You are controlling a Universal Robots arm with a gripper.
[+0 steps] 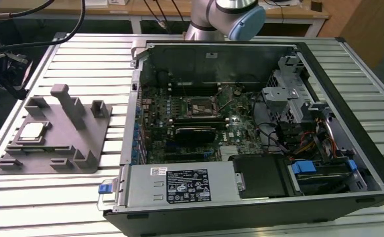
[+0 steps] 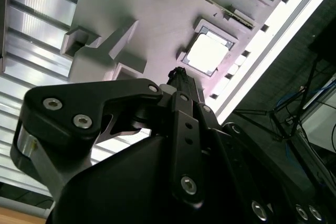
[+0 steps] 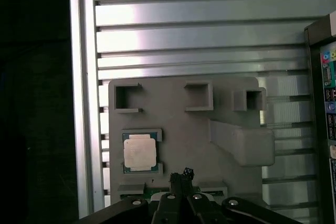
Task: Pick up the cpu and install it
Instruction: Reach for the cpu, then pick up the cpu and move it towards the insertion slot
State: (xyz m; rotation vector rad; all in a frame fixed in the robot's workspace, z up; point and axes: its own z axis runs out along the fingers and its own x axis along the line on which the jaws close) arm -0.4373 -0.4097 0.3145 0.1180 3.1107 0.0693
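Near the surface's edge on the exterior view's left, a grey fixture block point(image 1: 54, 136) lies on the slatted metal surface point(image 1: 80, 59). The cpu point(image 1: 32, 131) rests flat in a square recess of this block, pale metal top upward, on the side of the block closest to that edge. An upright post and several smaller raised tabs stand on the rest of the block.

An open computer case point(image 1: 211, 64) takes up the middle of the surface and its side on the exterior view's right, well apart from the cpu. Inside it, the motherboard point(image 1: 178, 123) lies exposed, with a black-framed socket point(image 1: 202, 107) near its centre. The arm point(image 1: 228, 15) rises behind the case at the far edge.

In the first wrist view the gripper point(image 3: 181, 173) hangs above the block, its fingers point(image 3: 177, 182) drawn together with nothing between them. The tips appear just beside the cpu and do not touch it. The second wrist view shows the same arrangement.
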